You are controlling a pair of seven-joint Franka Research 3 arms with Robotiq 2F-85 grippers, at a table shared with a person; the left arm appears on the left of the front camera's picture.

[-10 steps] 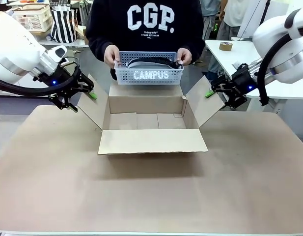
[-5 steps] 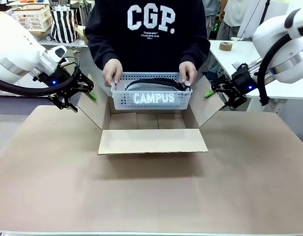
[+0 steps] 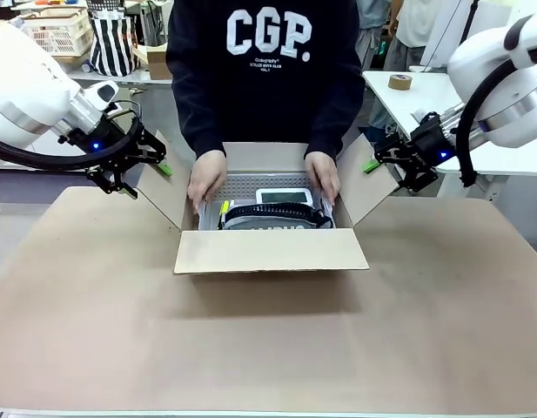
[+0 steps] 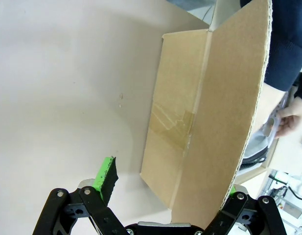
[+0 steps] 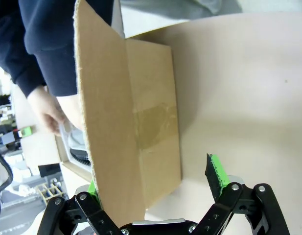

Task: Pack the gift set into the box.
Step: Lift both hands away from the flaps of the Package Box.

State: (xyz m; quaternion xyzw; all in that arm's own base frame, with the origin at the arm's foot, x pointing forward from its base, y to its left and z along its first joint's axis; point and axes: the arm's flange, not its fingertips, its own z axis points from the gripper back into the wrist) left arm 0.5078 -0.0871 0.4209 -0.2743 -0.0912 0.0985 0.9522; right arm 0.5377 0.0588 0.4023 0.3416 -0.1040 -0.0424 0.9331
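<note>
The tray lies crosswise, low in the box at frame centre, in the person's hands, midway between left gripper and right gripper, each spread open astride a side flap.

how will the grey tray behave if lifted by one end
Probably fairly stiff: the tray shows no sag while held by its ends. Likely light, being perforated plastic. Tilted, the band and white piece may slide.
</note>
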